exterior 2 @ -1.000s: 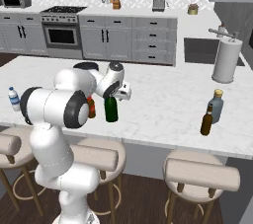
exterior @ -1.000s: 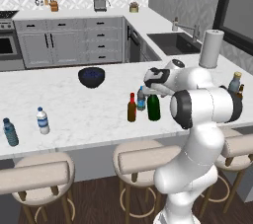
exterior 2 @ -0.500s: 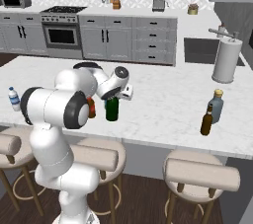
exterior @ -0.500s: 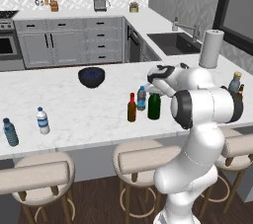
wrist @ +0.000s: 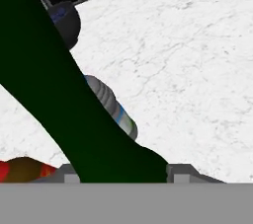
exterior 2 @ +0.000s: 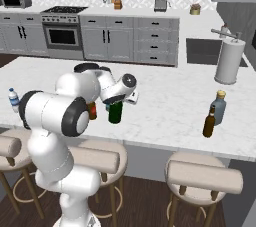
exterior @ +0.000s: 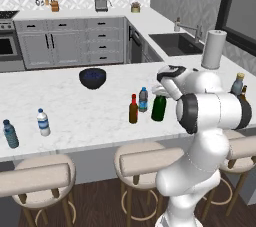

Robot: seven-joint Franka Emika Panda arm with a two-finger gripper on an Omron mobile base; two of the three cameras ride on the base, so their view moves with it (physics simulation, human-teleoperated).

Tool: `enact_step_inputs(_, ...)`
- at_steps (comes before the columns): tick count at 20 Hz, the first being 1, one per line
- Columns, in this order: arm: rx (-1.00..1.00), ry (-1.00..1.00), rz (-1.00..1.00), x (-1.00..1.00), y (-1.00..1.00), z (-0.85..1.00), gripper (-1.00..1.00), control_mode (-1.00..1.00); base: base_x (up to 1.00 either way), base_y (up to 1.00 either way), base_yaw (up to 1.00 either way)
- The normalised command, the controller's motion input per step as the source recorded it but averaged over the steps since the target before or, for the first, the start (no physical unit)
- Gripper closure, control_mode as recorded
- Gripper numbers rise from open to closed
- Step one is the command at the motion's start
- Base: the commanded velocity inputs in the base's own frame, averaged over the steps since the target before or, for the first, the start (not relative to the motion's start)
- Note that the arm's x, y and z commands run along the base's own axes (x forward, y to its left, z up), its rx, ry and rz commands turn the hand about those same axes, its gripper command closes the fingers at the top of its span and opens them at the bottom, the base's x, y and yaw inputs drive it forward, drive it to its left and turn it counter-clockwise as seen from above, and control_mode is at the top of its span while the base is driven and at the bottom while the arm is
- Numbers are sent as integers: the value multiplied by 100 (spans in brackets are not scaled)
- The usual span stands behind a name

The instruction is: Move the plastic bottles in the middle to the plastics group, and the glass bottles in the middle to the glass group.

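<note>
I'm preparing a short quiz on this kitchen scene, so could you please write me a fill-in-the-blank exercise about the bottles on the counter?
1. The claw is closed around the neck of the dark ____ wine bottle.
2. The brown bottle beside it has a ____ cap.
3. The grey-blue bottle near the paper towel roll has a ____ cap.
4. Behind the middle bottles sits a dark ____.

Missing words: green; red; tan; bowl

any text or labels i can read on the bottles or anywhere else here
None can be read.
white-labelled water bottle: label blank or too small to tell.
bluish-labelled water bottle: too small.
middle water bottle: dark label, no lettering visible.
green wine bottle, held at the gripper: no label visible.
</note>
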Motion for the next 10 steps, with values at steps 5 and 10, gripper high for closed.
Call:
enact_step_inputs(5, 0, 1, -5, -17, -25, 50, 100, -100, 0, 0, 0)
enact_step_inputs(10, -3, -2, -14, -20, -46, 36, 100, -100, 0, 0, 0)
